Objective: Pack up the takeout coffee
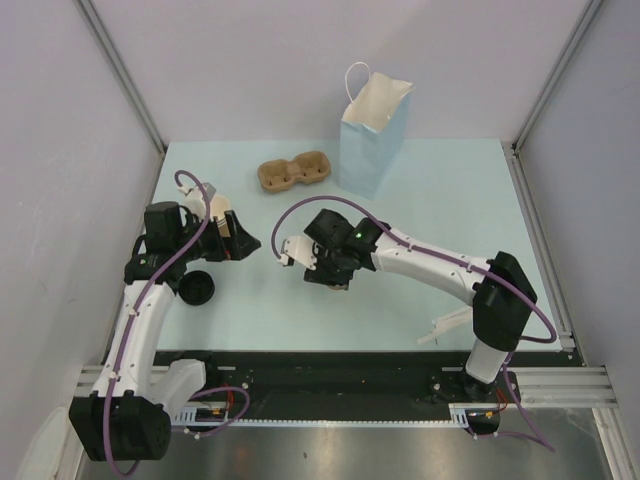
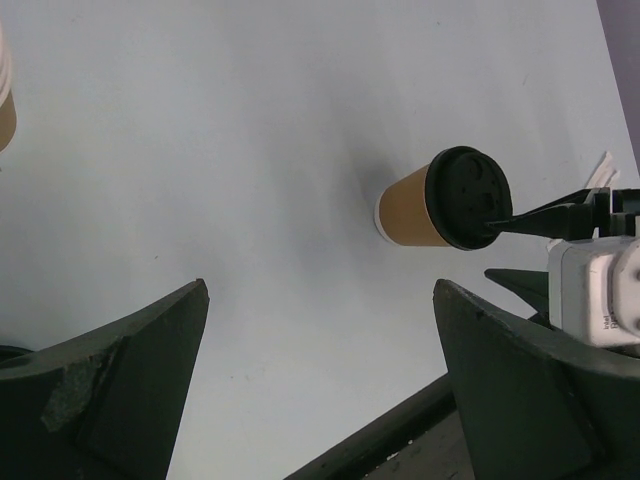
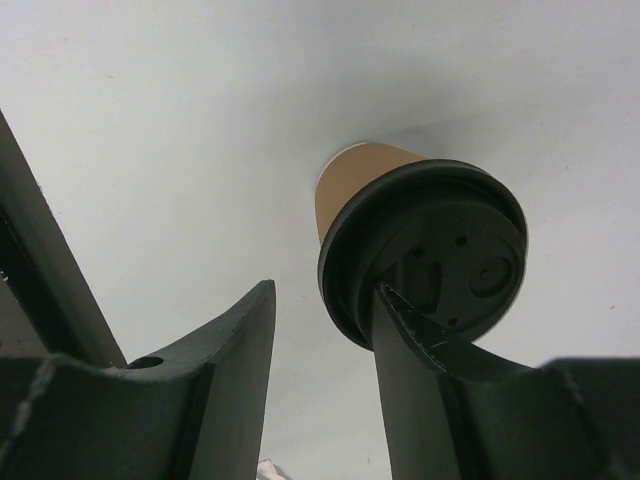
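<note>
Right wrist view shows the right claw (image 3: 323,298) partly open at the lidded takeout coffee (image 3: 425,240) standing on the desk (image 3: 150,120), not yet gripped, so lifting it into the blue bag (image 1: 372,138) remains.

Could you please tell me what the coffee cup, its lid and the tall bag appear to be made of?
Coffee cup: probably kraft paper, matte brown.
Lid: seemingly plastic, black, moulded ridges, slight sheen.
Bag: paper, light blue, creased, white inside.
</note>
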Tool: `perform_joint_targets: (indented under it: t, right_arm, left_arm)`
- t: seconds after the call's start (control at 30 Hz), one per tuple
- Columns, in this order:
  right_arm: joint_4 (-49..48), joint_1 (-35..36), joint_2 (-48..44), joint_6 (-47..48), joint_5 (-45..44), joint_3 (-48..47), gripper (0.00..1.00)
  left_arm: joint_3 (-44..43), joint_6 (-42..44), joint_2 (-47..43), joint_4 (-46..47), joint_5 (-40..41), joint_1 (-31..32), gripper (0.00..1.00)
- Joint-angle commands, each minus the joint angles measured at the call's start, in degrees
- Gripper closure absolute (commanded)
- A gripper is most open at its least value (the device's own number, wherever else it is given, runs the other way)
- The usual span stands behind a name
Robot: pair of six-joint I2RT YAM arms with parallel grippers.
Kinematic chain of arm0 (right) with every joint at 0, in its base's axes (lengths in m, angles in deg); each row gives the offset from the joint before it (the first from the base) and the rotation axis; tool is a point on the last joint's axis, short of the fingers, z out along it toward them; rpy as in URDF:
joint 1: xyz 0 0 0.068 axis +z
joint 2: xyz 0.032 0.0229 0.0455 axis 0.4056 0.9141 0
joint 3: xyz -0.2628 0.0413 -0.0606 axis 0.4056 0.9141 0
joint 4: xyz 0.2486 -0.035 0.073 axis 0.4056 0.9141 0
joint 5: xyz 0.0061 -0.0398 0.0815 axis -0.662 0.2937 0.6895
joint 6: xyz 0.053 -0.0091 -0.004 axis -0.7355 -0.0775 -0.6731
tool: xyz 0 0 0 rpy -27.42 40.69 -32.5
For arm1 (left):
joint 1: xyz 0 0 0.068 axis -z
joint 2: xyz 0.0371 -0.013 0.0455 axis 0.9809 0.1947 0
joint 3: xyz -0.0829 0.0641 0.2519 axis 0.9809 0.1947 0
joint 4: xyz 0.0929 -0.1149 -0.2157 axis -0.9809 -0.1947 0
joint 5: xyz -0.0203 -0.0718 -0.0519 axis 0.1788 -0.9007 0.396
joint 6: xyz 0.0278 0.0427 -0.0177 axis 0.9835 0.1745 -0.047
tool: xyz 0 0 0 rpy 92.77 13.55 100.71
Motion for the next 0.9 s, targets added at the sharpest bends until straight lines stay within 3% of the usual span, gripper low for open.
perform_joint_targets:
  t: [0.0,0.37,0.47,0.63,0.7,0.87]
  right_arm:
    - [-0.71,-0.88,-5.06,-0.48,1.52,-0.10,0.51]
    - [-0.45,-3.25,-11.74,-2.58,7.58,-1.07,0.51]
    - [-0.97,-7.37,-12.88,-6.70,12.93,-1.16,0.57]
    - [-3.52,-19.84,-13.59,-16.29,32.26,-0.28,0.65]
    - [-5.44,-21.53,-13.07,-20.41,35.44,0.42,0.68]
    - [-6.77,-22.68,-9.46,-25.26,40.26,2.27,0.80]
  left_arm:
    - [-2.12,-0.11,-0.10,1.47,-3.17,-0.52,0.01]
    - [-2.12,-0.11,0.25,3.31,-7.64,-0.26,0.04]
    - [-1.59,-0.55,0.78,5.33,-11.16,1.14,0.14]
    - [-0.28,-2.56,3.58,10.42,-12.31,12.37,0.45]
    - [-0.01,-3.45,5.34,12.18,-12.75,14.49,0.56]
    - [-3.78,-3.10,13.59,12.28,-14.59,22.75,0.72]
